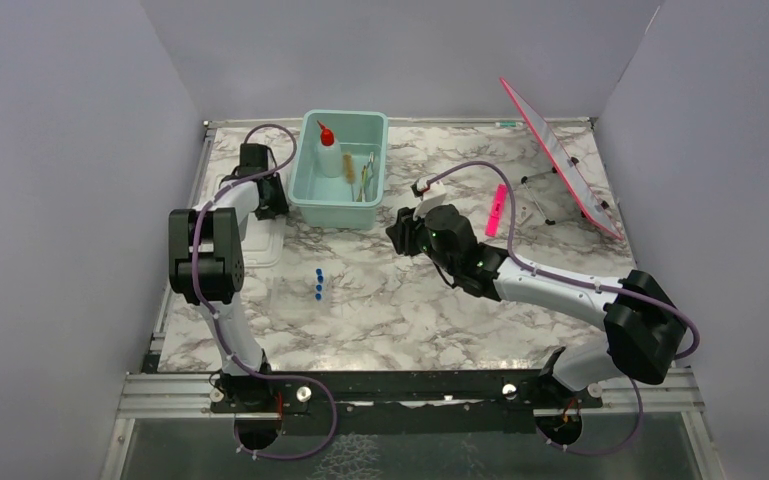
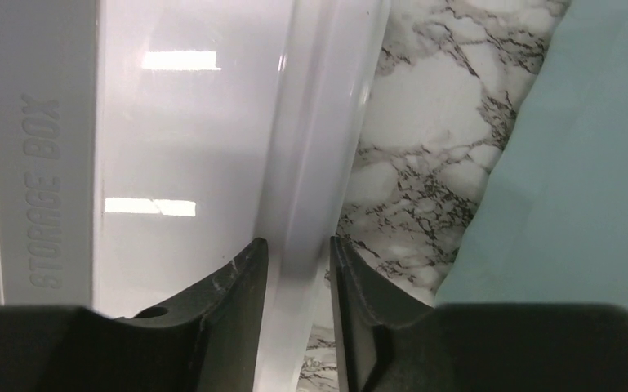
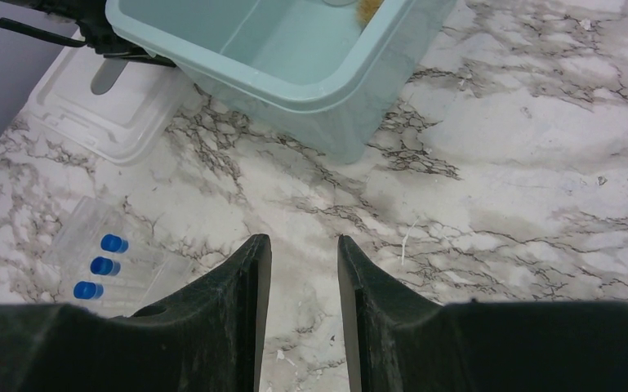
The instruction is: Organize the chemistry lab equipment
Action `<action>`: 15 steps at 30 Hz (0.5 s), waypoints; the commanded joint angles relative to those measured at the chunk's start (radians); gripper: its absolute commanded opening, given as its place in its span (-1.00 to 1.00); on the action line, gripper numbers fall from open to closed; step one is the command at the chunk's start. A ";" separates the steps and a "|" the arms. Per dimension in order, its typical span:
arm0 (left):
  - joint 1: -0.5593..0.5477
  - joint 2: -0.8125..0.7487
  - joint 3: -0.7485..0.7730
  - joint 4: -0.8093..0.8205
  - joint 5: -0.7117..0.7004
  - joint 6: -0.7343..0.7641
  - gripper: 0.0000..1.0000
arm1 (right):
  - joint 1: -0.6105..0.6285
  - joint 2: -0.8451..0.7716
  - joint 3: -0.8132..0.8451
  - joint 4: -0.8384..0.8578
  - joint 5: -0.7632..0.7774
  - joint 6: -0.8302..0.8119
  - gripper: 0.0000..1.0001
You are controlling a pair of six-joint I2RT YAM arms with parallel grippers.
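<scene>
The squeeze bottle [image 1: 328, 150] with its red nozzle stands in the teal tub [image 1: 345, 203], beside metal tongs and thin rods [image 1: 367, 175]. Four blue-capped vials [image 1: 318, 285] lie on the marble in a clear holder [image 3: 102, 265]. My left gripper [image 1: 265, 200] is low beside the tub's left wall [image 2: 588, 180]. Its jaws [image 2: 298, 245] straddle the raised rim of the white lid [image 2: 180, 122], open, with a thin gap at the right finger. My right gripper [image 1: 397, 232] hovers open over bare marble [image 3: 302, 241], right of the vials, with nothing between its fingers.
The white lid [image 1: 265, 245] lies flat left of the tub [image 3: 359, 98]. A flat pink strip [image 1: 497, 210] lies right of centre. A pink-edged board on a wire stand [image 1: 560, 160] leans at the back right. Grey walls enclose the table.
</scene>
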 commanded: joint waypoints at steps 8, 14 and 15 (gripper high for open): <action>-0.003 0.044 0.020 -0.091 -0.123 0.068 -0.87 | -0.005 0.006 0.034 -0.001 -0.026 0.001 -0.21; -0.003 -0.026 0.079 -0.091 -0.151 0.110 -1.00 | -0.005 -0.001 0.053 -0.012 -0.030 -0.003 -0.20; -0.003 -0.039 0.088 -0.091 -0.153 0.124 -1.00 | -0.005 0.000 0.056 -0.017 -0.030 0.000 -0.20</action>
